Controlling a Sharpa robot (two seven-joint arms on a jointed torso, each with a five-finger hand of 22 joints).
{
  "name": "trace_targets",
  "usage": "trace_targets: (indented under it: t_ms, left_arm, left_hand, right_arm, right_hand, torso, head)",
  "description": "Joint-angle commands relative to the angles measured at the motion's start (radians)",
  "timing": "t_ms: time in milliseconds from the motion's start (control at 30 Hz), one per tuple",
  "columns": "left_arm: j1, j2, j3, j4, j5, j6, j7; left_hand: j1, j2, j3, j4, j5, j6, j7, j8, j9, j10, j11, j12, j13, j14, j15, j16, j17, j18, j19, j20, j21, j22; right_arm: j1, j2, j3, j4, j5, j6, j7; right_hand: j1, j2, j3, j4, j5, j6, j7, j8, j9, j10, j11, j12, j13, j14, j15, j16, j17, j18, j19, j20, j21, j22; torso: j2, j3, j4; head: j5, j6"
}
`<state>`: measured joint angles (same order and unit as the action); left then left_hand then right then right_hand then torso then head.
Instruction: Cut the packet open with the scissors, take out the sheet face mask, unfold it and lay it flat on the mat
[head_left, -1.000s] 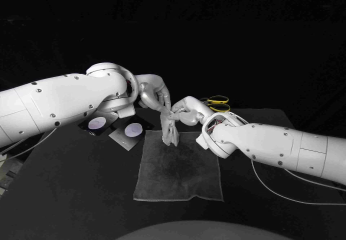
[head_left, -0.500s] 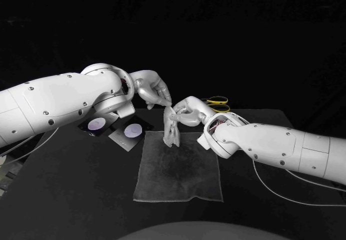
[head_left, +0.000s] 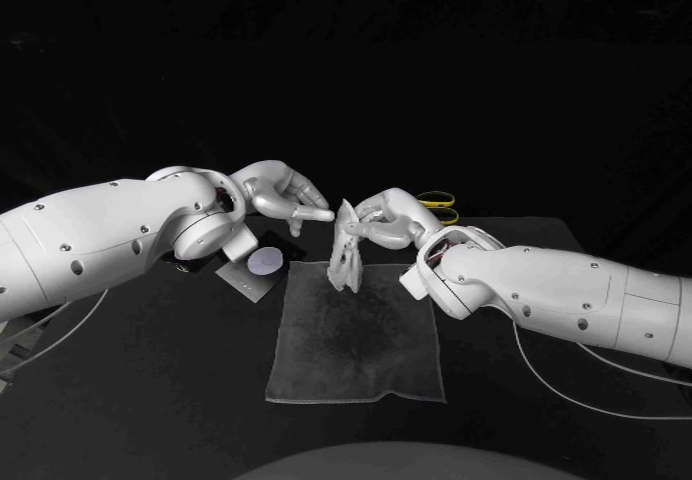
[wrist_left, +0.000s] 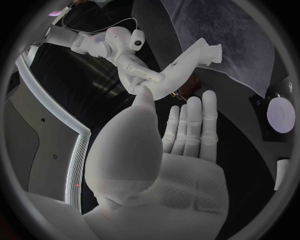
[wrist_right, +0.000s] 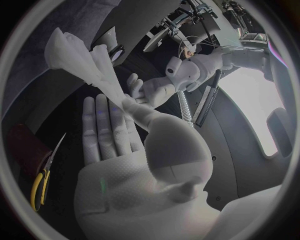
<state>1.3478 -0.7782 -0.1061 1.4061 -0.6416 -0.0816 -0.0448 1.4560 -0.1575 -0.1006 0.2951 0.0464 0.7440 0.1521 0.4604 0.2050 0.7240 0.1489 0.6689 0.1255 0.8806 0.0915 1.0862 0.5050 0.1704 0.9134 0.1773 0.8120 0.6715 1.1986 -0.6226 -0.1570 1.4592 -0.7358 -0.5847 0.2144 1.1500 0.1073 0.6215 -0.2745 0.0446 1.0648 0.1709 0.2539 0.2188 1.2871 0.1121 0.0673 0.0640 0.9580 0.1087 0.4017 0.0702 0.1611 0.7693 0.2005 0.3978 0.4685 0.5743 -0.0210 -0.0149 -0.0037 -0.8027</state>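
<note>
Since a second ago we see that the left arm has sunk lower across the head view and the left hand (head_left: 286, 193) has come off the front of the sheet face mask (head_left: 345, 255) to near its upper corner, while the mask's top has lifted a little. The right hand (head_left: 384, 220) pinches that top between its thumb and the side of a finger, and the other fingers (wrist_right: 106, 125) lie straight and close together. On the left hand the fingers (wrist_left: 190, 125) are also straight and side by side, and its thumb tip stops just short of the mask, beside the right hand's hold. It does not pinch the sheet. The mask hangs folded and narrow, with its lower end over the far edge of the grey mat (head_left: 358, 345), which lies flat on the black table (head_left: 144, 400). Just left of the mat's far corner the black packet (head_left: 264, 263), marked with a pale disc, lies on the table, partly under the left arm. Behind the right hand lie the yellow-handled scissors (head_left: 438, 205). Beyond the table's far edge everything is dark.
</note>
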Motion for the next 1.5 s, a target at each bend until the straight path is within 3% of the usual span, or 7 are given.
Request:
trace_targets:
  t_ms: [33,267,500,600,900,1267,1500]
  left_arm:
    - [-0.037,-0.010,0.001,0.003,0.166,-0.116,0.118]
    - [-0.120,-0.014,0.001,-0.002,0.291,-0.154,0.191]
    - [-0.164,0.007,0.001,-0.006,0.338,-0.102,0.208]
    - [-0.170,0.015,0.002,-0.007,0.348,-0.068,0.215]
    - [-0.176,0.036,0.002,-0.009,0.369,0.023,0.214]
    - [-0.177,0.059,0.003,-0.018,0.398,0.083,0.202]
    - [-0.177,0.060,0.003,-0.019,0.417,0.090,0.207]
  left_hand:
    - [0.016,0.003,-0.001,-0.001,0.003,0.001,0.011,0.001,-0.002,0.007,0.003,-0.005,-0.005,-0.011,-0.001,-0.006,-0.007,0.013,0.003,0.007,-0.005,-0.002]
    - [0.041,0.013,0.007,-0.003,0.002,0.002,0.025,0.002,-0.005,0.006,0.004,-0.013,-0.016,-0.019,0.001,-0.012,-0.019,0.012,0.004,0.009,-0.010,-0.005]
    - [0.047,0.009,-0.003,-0.002,0.002,0.000,0.034,0.002,-0.009,-0.005,0.009,-0.025,-0.028,-0.037,0.006,-0.014,-0.027,0.011,-0.005,0.012,-0.018,-0.008]
    - [0.051,0.007,-0.008,-0.002,0.002,-0.003,0.027,0.001,-0.011,-0.015,0.012,-0.038,-0.038,-0.047,0.010,-0.012,-0.030,0.010,-0.012,0.015,-0.023,-0.009]
    - [0.060,-0.009,-0.021,0.000,0.002,-0.053,-0.030,-0.026,-0.028,-0.058,-0.025,-0.110,-0.063,-0.066,-0.026,0.005,-0.049,0.012,-0.033,-0.002,-0.040,-0.011]
    - [0.054,-0.019,-0.025,0.001,0.002,-0.071,-0.030,-0.041,-0.034,-0.060,-0.049,-0.150,-0.062,-0.043,-0.045,0.041,-0.056,0.012,-0.037,-0.011,-0.047,-0.010]
    - [0.075,0.047,-0.011,-0.007,0.001,-0.013,-0.017,-0.018,-0.024,0.031,-0.049,-0.152,-0.058,0.005,-0.056,0.126,-0.048,0.012,-0.012,-0.025,-0.021,0.010]
  right_arm:
    - [0.000,-0.011,0.003,0.015,0.057,-0.015,0.055]
    - [-0.001,-0.036,0.006,0.042,0.088,-0.013,0.072]
    - [-0.001,-0.058,0.008,0.071,0.099,-0.010,0.080]
    - [-0.001,-0.061,0.009,0.076,0.100,-0.009,0.080]
    - [-0.001,-0.065,0.010,0.088,0.101,-0.004,0.078]
    - [-0.001,-0.070,0.010,0.100,0.100,-0.001,0.077]
    - [-0.001,-0.073,0.010,0.099,0.100,0.000,0.075]
  right_hand:
    - [-0.006,-0.003,0.008,0.001,0.003,0.003,-0.004,0.005,0.003,0.008,-0.002,-0.002,0.001,0.006,0.002,-0.007,0.001,-0.007,-0.004,0.001,0.004,0.002]
    - [-0.007,-0.005,0.012,0.001,0.003,0.001,-0.004,0.007,0.006,0.008,-0.002,-0.002,0.001,0.008,0.002,-0.009,0.001,-0.007,-0.010,0.000,0.013,0.013]
    - [-0.007,-0.005,0.014,0.001,0.003,0.000,-0.004,0.007,0.008,0.008,-0.001,-0.003,0.001,0.008,0.002,-0.010,0.001,-0.008,-0.013,0.000,0.017,0.017]
    - [-0.007,-0.005,0.014,0.001,0.003,0.000,-0.004,0.007,0.008,0.008,-0.001,-0.003,0.001,0.008,0.002,-0.010,0.001,-0.008,-0.013,0.000,0.017,0.017]
    - [-0.007,-0.005,0.014,0.001,0.003,0.000,-0.004,0.007,0.008,0.008,-0.001,-0.003,0.001,0.008,0.002,-0.010,0.001,-0.008,-0.013,0.000,0.017,0.017]
    - [-0.006,-0.006,0.016,0.001,0.003,-0.001,-0.004,0.008,0.010,0.008,-0.001,-0.003,0.001,0.008,0.002,-0.011,0.001,-0.008,-0.017,0.000,0.023,0.023]
    - [-0.006,-0.006,0.016,0.001,0.003,-0.001,-0.004,0.008,0.010,0.008,-0.001,-0.003,0.001,0.008,0.002,-0.011,0.001,-0.008,-0.017,0.000,0.023,0.023]
  torso:
    - [-0.001,0.0002,0.0004]
    - [0.001,-0.0011,-0.0009]
    - [0.001,-0.0012,-0.0017]
    - [0.000,-0.0003,-0.0011]
    - [0.000,-0.0003,-0.0011]
    - [0.000,-0.0008,-0.0004]
    - [0.000,-0.0001,0.0001]
  head:
    - [-0.002,0.002]
    - [-0.003,0.005]
    - [0.001,0.005]
    - [0.001,0.005]
    - [0.003,0.005]
    - [0.002,0.006]
    - [0.000,0.004]
